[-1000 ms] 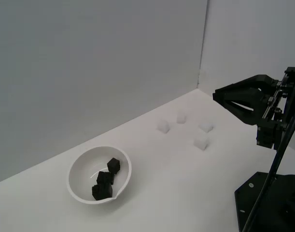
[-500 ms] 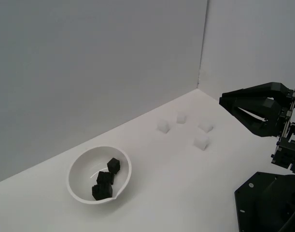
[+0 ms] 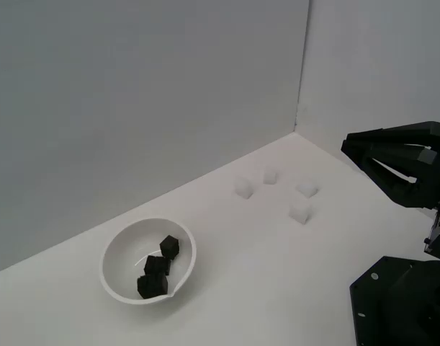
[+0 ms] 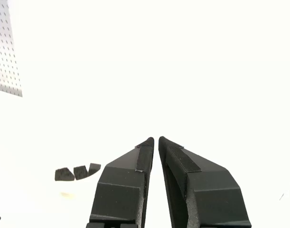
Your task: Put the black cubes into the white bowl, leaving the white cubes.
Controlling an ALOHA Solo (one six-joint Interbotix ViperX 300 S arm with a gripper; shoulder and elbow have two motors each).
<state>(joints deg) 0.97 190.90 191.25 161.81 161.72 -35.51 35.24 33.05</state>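
Black and angular, the claw [image 4: 156, 138] has its two fingers drawn together at the tips, nothing between them. In the exterior view the claw [image 3: 347, 146] hangs in the air at the exterior view's right, above the surface [image 3: 248, 259] and well apart from everything on it; its rear part is cut off by the frame edge.

Nearest to it lie the white cubes [image 3: 300, 211], four in a loose cluster, so pale they nearly melt into the surface; their edges are hard to trace.

Far off toward the exterior view's left sits the white bowl [image 3: 119, 249], with the three black cubes [image 3: 156, 265] inside it, close together. In the wrist view glare washes the bowl out almost entirely, and the black cubes [image 4: 73, 173] show only as three dark shapes.
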